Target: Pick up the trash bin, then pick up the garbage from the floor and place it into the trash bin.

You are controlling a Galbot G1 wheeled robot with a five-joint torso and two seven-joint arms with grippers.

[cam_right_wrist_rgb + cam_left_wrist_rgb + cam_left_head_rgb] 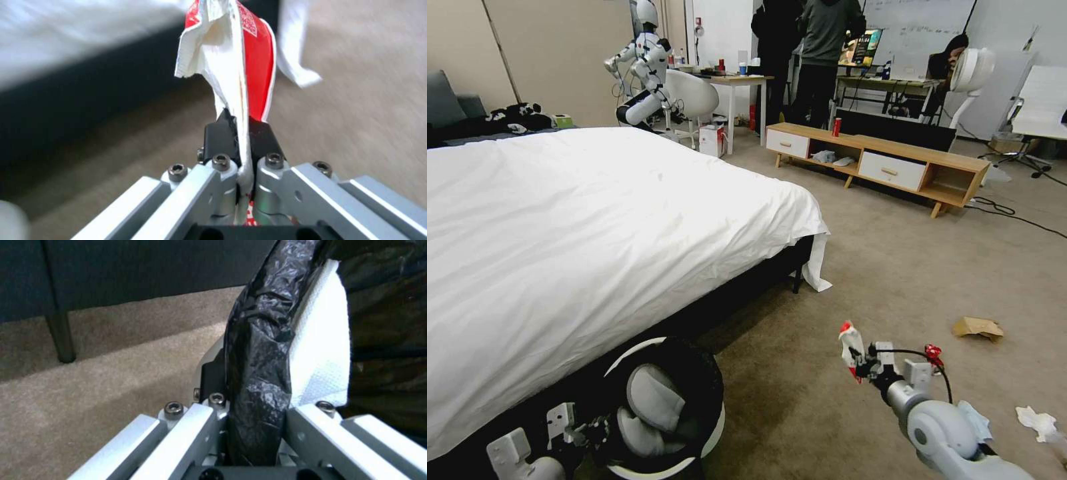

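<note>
Two grippers busy: your left gripper (pixel 256 426) clamps trash bin (pixel 710 427) rim, right gripper (pixel 240 140) pinches one red-white wrapper (pixel 249 60); head view adds brown paper bag (pixel 978 327), tissue (pixel 1037 421) on floor (pixel 860 280).

The white-sheeted bed (pixel 594 227) blocks the whole left side. Bare beige carpet (pixel 880 267) lies open on the right. A crumpled brown paper bag (pixel 978 327) and a white tissue (pixel 1037 422) dot it near right.

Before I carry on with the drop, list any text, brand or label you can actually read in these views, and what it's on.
None is legible.
Red-and-white crumpled wrapper pinched in the right end effector: small white print on the red, too blurred to read.
Upright red can on the low wooden cabinet: too small to read.
Whiteboard on the back wall: faint marks, unreadable.
</note>
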